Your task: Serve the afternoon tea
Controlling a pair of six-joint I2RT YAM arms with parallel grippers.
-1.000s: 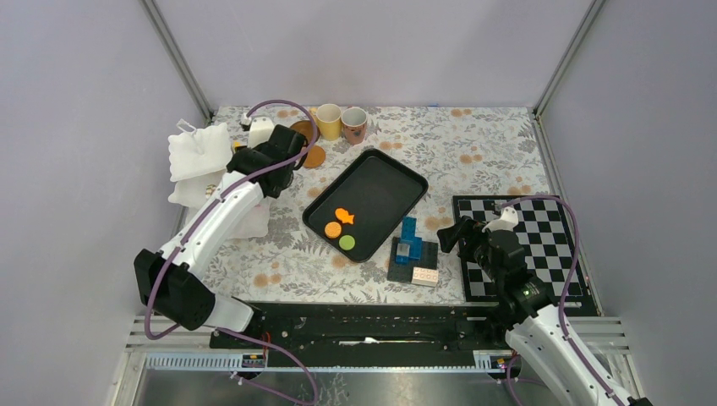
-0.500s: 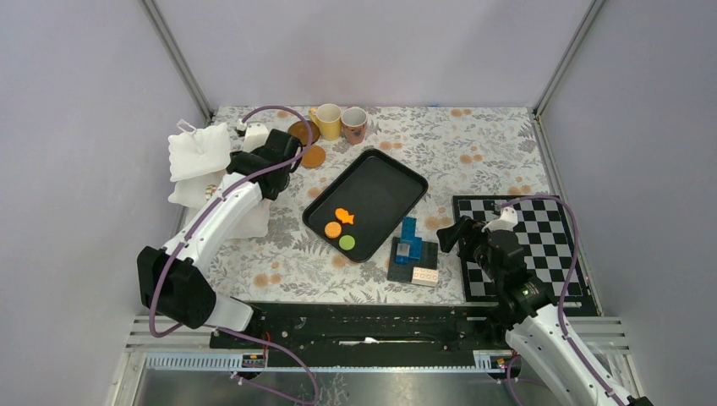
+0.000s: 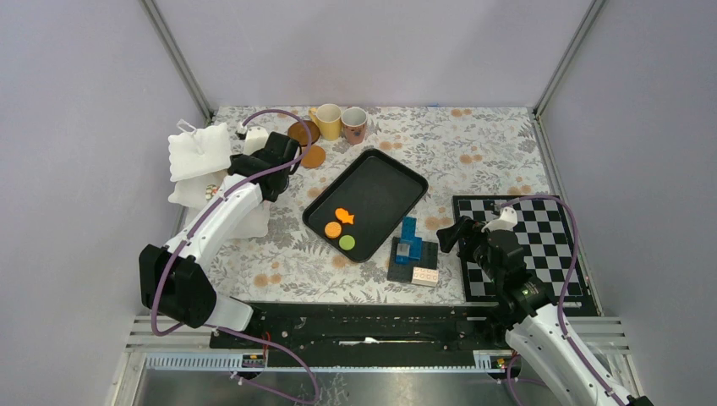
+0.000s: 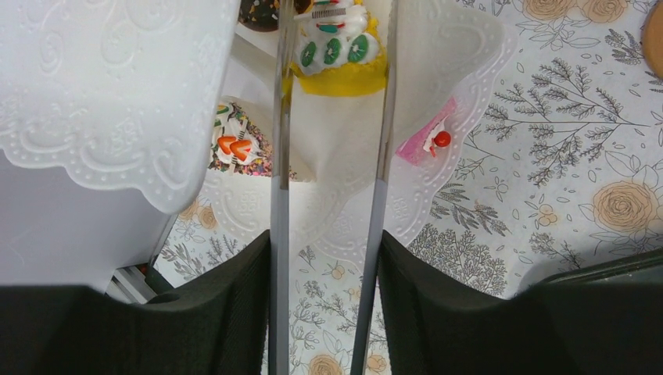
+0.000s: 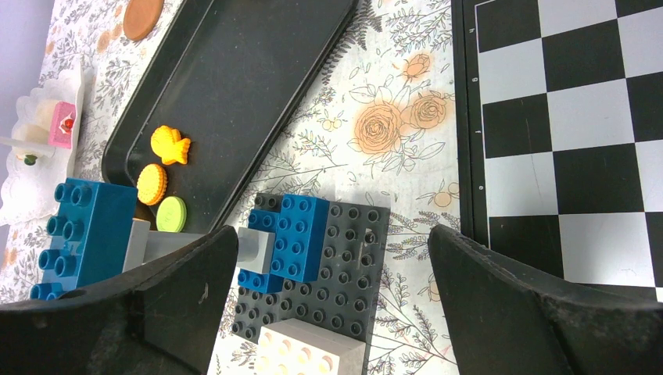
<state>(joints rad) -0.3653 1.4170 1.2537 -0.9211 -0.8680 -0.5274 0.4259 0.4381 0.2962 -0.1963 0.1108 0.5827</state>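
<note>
Floral tabletop (image 3: 473, 144), left gripper (image 4: 327, 266) farther left

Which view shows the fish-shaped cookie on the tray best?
The right wrist view: the fish-shaped cookie is large and sharp on the black tray. The top view shows only a small orange shape; the left wrist view misses it.

Yellow mug (image 3: 328, 121): upright, just beyond the far corner of the black tray (image 3: 376, 182), handle to the left.
Pinkish patterned mug (image 3: 354, 124): upright, right beside the yellow one.
Brown coasters: two flat discs left of the tray's far end, one (image 3: 314, 156) nearer it, one (image 3: 302, 132) by the yellow mug.
Cookies: at the tray's near end, orange fish (image 3: 343, 216), orange round (image 3: 333, 229) and green round (image 3: 347, 242), apart.
Cakes: well left of the tray, kiwi-topped yellow (image 4: 340, 55), pink cherry slice (image 4: 431, 141), strawberry one (image 4: 233, 144).
Donut (image 4: 262, 12): seemingly chocolate, mostly cut off.
</note>
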